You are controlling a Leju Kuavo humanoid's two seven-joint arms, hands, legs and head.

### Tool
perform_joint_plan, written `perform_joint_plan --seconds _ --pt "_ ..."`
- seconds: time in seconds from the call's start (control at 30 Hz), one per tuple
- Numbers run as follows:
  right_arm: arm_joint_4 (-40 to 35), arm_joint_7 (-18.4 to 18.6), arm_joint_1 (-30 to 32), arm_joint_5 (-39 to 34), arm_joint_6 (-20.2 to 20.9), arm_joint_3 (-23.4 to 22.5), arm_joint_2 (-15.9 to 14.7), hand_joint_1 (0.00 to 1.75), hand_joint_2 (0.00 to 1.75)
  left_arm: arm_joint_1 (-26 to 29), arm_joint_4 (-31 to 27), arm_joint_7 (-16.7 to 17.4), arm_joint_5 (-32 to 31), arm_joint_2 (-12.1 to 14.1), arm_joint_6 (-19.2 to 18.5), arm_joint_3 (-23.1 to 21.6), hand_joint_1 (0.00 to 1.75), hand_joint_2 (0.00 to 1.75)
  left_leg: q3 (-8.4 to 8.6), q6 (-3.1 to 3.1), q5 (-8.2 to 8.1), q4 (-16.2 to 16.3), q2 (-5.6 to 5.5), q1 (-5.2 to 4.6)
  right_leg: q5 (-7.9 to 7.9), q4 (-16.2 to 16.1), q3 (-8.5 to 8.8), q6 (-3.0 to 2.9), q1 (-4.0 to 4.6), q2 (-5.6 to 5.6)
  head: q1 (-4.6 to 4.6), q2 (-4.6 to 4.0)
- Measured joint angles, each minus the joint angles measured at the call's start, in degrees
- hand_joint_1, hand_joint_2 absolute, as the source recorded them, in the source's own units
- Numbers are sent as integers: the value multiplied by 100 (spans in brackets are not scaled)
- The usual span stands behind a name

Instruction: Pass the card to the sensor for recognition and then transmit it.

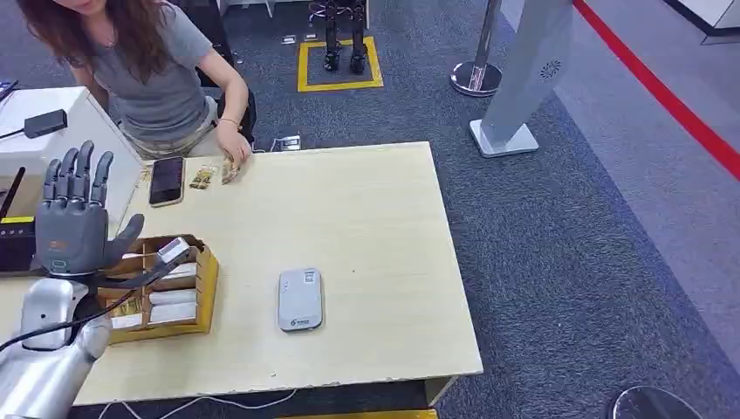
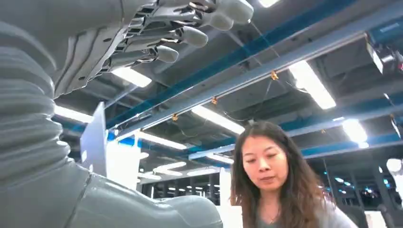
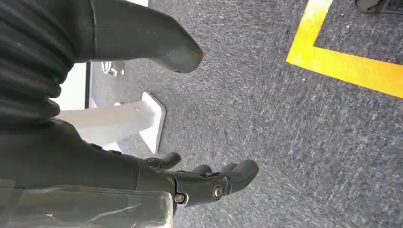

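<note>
Left hand (image 1: 74,214) raised above the table's (image 1: 375,227) left edge; card box (image 1: 166,292) just right of it, sensor (image 1: 300,299) further right, phone (image 1: 167,181) beyond, person (image 1: 157,70) behind.

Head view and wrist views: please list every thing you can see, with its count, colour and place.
table: one, light wood, centre.
sensor: one, grey-white, flat on the table near its front edge.
card box: one, tan, front left of the table, holding white cards.
left wrist camera: one, white, above the box on its dark bracket.
phone: one, black, far left of the table.
floor marking: one, yellow square, on the grey carpet beyond the table.
person: one, grey shirt, at the table's far left corner.
left hand: one, grey, raised over the box, fingers straight.
right hand: one, dark, hanging above the carpet, holding nothing.
</note>
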Motion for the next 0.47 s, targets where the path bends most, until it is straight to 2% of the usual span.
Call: perform_joint_plan --seconds 0.13,0.17,0.2,0.27,0.33,0.4,0.47 --pt "0 7 -1 -22 2 -37 -2 0 175 220 -380 -59 97 -63 -48 206 0 175 -3 0 3 -1 -4 1 1 2 4 -1 1 -4 -2 0" --pt "0 37 0 -22 11 -39 -2 0 175 292 -470 -158 305 -79 -68 265 0 175 -1 0 4 -1 -2 1 2 2 4 -1 1 -4 2 0" --pt "0 63 1 -20 11 -44 -2 0 0 434 -640 -272 627 -94 -100 343 0 175 1 0 3 -2 6 1 3 4 6 -2 0 2 0 0" --pt "0 124 23 -22 0 -57 -2 0 0 822 -1074 -434 1323 -127 -228 521 0 175 3 0 3 -2 18 1 3 5 4 -2 0 14 0 0" --pt "0 153 58 -81 -18 -79 -2 0 0 1342 -1633 -654 2347 -140 -611 768 0 175 0 -1 -1 -2 19 1 1 4 -2 -2 1 16 0 0" --pt "-4 14 83 -253 -72 -142 -2 0 0 1822 -2127 -986 3911 -172 -1407 1121 0 175 -6 0 -4 -2 18 1 -3 4 -6 0 1 16 0 0" --pt "-7 -244 90 -443 -122 -266 -2 0 0 2278 -2508 -1258 5599 -226 -2464 1582 0 175 -8 0 -10 -3 21 2 -5 4 -12 1 1 19 -2 0"
